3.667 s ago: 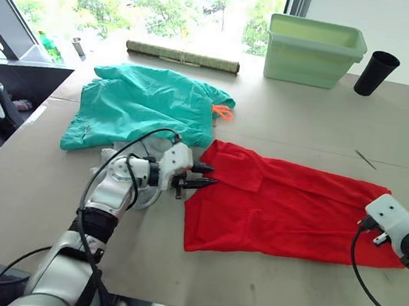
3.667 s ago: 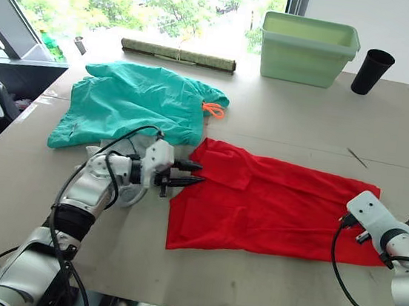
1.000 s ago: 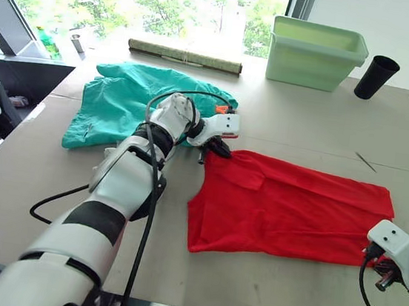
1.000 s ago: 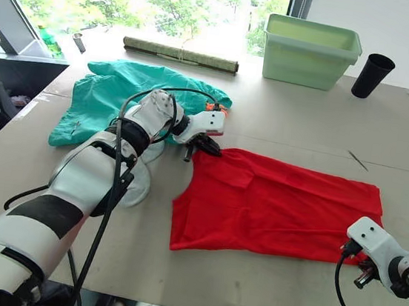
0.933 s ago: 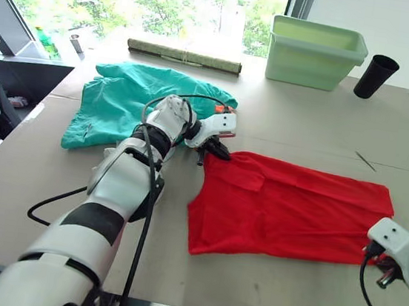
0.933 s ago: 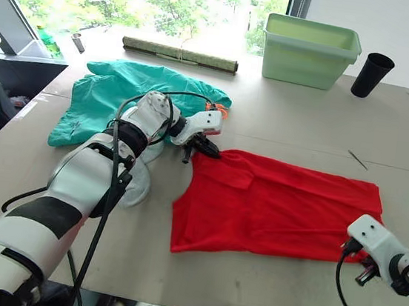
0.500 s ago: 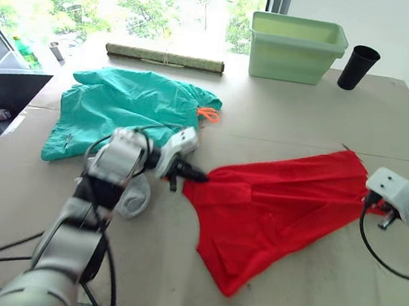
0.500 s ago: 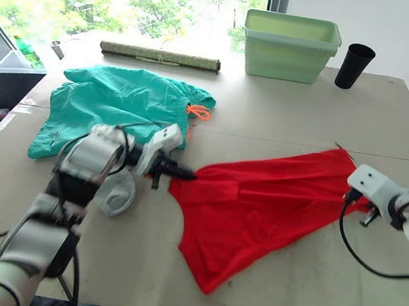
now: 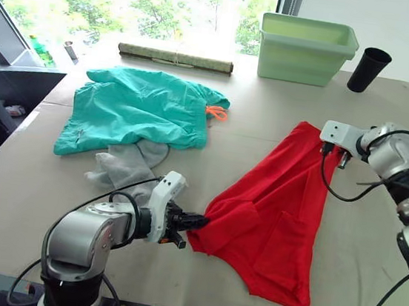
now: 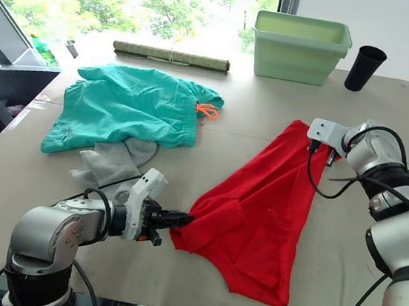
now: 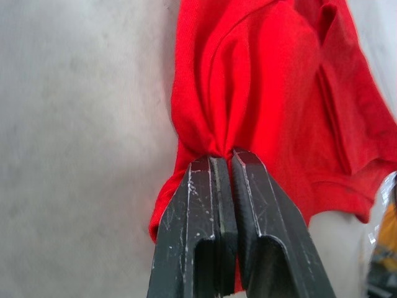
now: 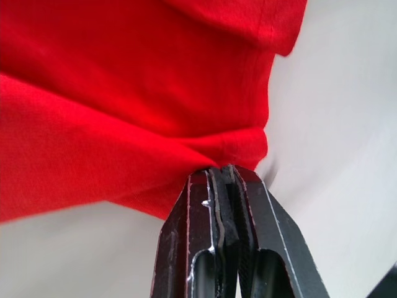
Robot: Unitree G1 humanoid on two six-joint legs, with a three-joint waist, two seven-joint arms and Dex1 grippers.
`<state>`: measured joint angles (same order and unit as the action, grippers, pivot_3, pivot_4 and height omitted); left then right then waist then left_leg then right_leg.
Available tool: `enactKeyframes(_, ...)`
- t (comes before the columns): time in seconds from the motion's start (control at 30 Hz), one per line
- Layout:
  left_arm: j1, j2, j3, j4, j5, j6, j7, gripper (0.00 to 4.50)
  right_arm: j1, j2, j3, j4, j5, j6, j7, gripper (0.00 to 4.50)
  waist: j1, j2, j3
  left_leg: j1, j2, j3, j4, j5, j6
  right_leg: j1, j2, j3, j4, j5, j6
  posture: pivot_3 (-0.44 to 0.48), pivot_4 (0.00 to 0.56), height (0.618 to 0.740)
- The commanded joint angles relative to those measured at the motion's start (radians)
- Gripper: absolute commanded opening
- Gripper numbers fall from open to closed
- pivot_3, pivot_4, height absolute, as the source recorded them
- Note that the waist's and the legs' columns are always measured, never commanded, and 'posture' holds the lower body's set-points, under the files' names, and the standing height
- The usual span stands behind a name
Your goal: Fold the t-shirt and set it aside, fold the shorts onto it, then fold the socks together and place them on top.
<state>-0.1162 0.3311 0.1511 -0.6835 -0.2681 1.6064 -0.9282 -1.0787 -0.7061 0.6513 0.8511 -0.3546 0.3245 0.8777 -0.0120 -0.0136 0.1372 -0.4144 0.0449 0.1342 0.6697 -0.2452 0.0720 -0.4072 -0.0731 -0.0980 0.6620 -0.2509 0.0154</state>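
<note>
The t-shirt (image 9: 276, 207) has swung from lying across the tabletop (image 9: 269, 116) to running diagonally, near edge to far right. Left tool (image 9: 196, 220) is clamped on its near corner, right tool (image 9: 334, 152) on the far corner, so folding's still underway. Bare room right of it; shorts (image 9: 139, 108) & socks (image 9: 124, 165) sit untouched far left.

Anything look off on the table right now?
The shirt lies skewed and bunched, pinched at opposite ends by the left gripper and right gripper. The socks sit partly under the shorts.
</note>
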Motion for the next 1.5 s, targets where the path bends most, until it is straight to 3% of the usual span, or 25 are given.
enactKeyframes(0.03,-0.024,0.018,0.07,-0.022,-0.105,0.007,-0.013,1.12,0.017,-0.053,-0.049,-0.025,-0.019,-0.021,0.06,0.92,0.002,0.0,0.0,0.0,0.0,0.0,0.0,0.0,0.0,0.0,-0.001,0.0,0.0,0.0,0.0,0.0,0.15,0.74)
enactKeyframes(0.13,-0.053,0.06,0.123,0.011,-0.203,-0.056,-0.075,2.35,0.146,-0.151,-0.165,-0.25,0.02,0.107,0.059,2.16,0.007,0.0,0.0,0.0,-0.002,-0.003,0.0,0.0,0.0,0.002,-0.003,-0.003,-0.001,0.0,0.0,0.0,0.15,0.74)
enactKeyframes(0.17,-0.08,0.106,0.121,0.044,-0.235,-0.102,-0.116,2.77,0.238,-0.185,-0.272,-0.427,0.081,0.232,0.078,2.3,0.012,0.0,0.0,0.0,-0.002,-0.004,0.0,0.0,0.0,0.003,-0.004,-0.004,-0.001,0.0,0.0,0.0,0.15,0.74)
enactKeyframes(0.23,-0.124,0.179,0.098,0.11,-0.277,-0.178,-0.161,2.77,0.388,-0.211,-0.45,-0.72,0.183,0.438,0.103,2.3,0.016,0.002,0.001,-0.001,-0.003,-0.006,0.0,0.0,0.0,0.003,-0.006,-0.007,-0.001,0.0,0.0,0.0,0.15,0.74)
enactKeyframes(0.33,-0.21,0.226,0.003,0.227,-0.279,-0.282,-0.166,2.77,0.552,-0.114,-0.695,-1.071,0.308,0.64,0.055,2.3,0.0,0.007,0.002,0.0,-0.003,-0.006,-0.001,0.0,0.0,0.003,-0.007,-0.007,-0.001,0.0,0.0,0.0,0.15,0.74)
enactKeyframes(0.47,-0.231,0.299,-0.143,0.306,-0.234,-0.468,-0.19,2.77,0.59,0.026,-0.779,-1.221,0.358,0.745,-0.066,2.3,-0.016,0.007,0.002,0.002,-0.002,-0.005,-0.002,-0.001,-0.003,0.003,-0.006,-0.006,0.0,0.001,-0.001,0.0,0.15,0.74)
enactKeyframes(0.6,-0.248,0.363,-0.238,0.356,-0.202,-0.579,-0.204,2.77,0.524,0.107,-0.717,-1.168,0.356,0.776,-0.172,2.3,-0.012,0.006,0.002,0.0,-0.003,-0.005,-0.002,0.0,-0.002,0.002,-0.006,-0.007,0.0,0.001,-0.002,0.0,0.15,0.74)
enactKeyframes(0.8,-0.215,0.45,-0.261,0.34,-0.214,-0.611,-0.2,2.77,0.344,0.239,-0.593,-0.867,0.351,0.69,-0.258,2.3,-0.014,0.006,0.003,-0.001,-0.004,-0.004,-0.003,0.0,-0.001,-0.001,-0.006,-0.006,0.0,0.001,-0.002,0.0,0.15,0.74)
enactKeyframes(0.93,-0.081,0.513,-0.234,0.222,-0.24,-0.547,-0.129,2.77,0.133,0.376,-0.581,-0.335,0.341,0.481,-0.343,2.3,-0.032,0.006,0.003,-0.001,-0.004,-0.002,-0.004,0.0,-0.001,-0.001,-0.005,-0.005,-0.001,0.001,-0.002,0.0,0.15,0.74)
enactKeyframes(1.17,0.008,0.491,-0.272,0.126,-0.246,-0.527,0.0,2.77,0.002,0.431,-0.52,0.126,0.272,0.254,-0.377,2.3,-0.022,0.005,0.004,0.001,-0.005,-0.003,-0.004,0.001,-0.001,0.001,-0.005,-0.004,-0.001,0.001,-0.002,0.0,0.15,0.74)
enactKeyframes(1.3,0.011,0.47,-0.287,0.115,-0.268,-0.517,0.037,2.86,-0.023,0.447,-0.491,0.236,0.242,0.183,-0.375,0.59,-0.022,0.005,0.003,0.007,-0.005,-0.003,-0.005,0.0,-0.001,0.007,-0.006,-0.004,-0.001,0.001,-0.002,0.0,0.15,0.74)
enactKeyframes(1.33,0.013,0.466,-0.288,0.106,-0.281,-0.509,0.04,2.28,-0.027,0.449,-0.487,0.252,0.236,0.164,-0.376,0.02,-0.022,0.005,0.003,0.011,-0.005,-0.003,-0.005,-0.001,-0.004,0.01,-0.006,-0.004,-0.001,0.001,-0.002,0.0,0.15,0.74)
enactKeyframes(1.43,0.045,0.424,-0.237,0.08,-0.368,-0.445,0.056,1.35,-0.064,0.495,-0.492,0.29,0.243,0.026,-0.357,0.0,-0.028,0.005,0.003,0.015,-0.005,-0.003,-0.005,-0.003,-0.006,0.014,-0.007,-0.004,-0.001,0.001,-0.002,0.0,0.15,0.74)
enactKeyframes(1.5,0.065,0.405,-0.207,0.064,-0.402,-0.416,0.079,0.36,-0.083,0.521,-0.491,0.306,0.241,-0.035,-0.337,0.0,-0.036,0.005,0.004,0.015,-0.005,-0.003,-0.006,-0.003,-0.006,0.013,-0.007,-0.004,-0.001,0.001,-0.002,0.0,0.15,0.74)
